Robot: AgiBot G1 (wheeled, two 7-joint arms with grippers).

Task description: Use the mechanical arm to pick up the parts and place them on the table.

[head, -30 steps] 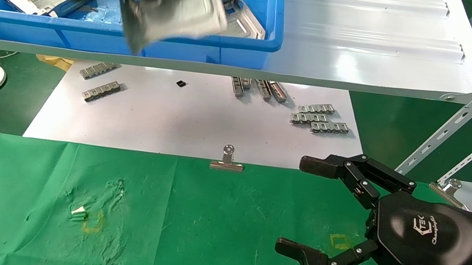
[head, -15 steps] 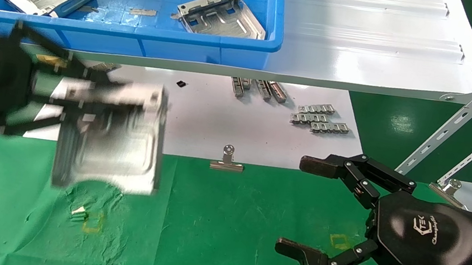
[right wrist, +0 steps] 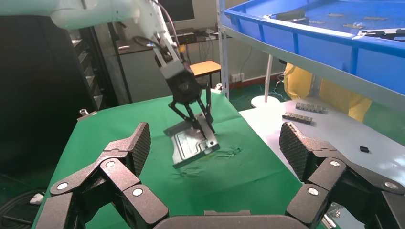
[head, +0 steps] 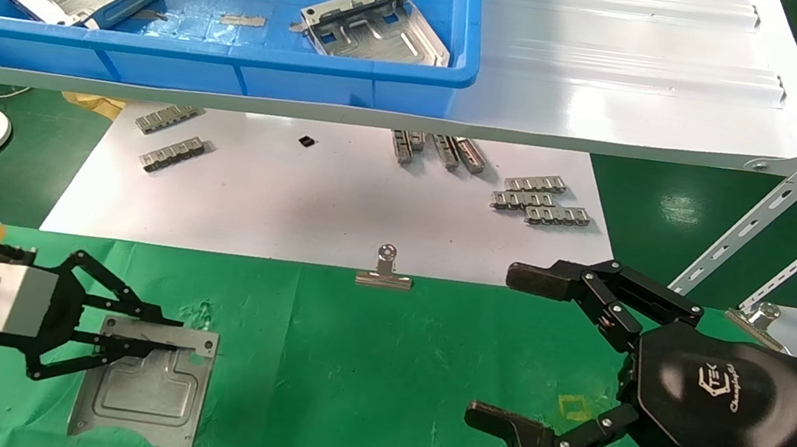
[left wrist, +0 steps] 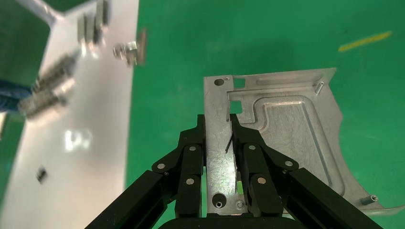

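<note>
Left gripper [head: 168, 335] pinches the part's [head: 144, 394] bent-up edge, plate down near the green surface's [head: 373, 407] near-left corner. Letting go unevenly could snag and flip it. Right gripper [head: 505, 351] hangs spread wide, idle.

Left gripper [head: 176, 335] fingers cover part of the plate [head: 144, 394] edge. Bin [head: 356, 77] cut off at head view's top and left. Link strips [left wrist: 45, 93] blurred in left wrist view.
</note>
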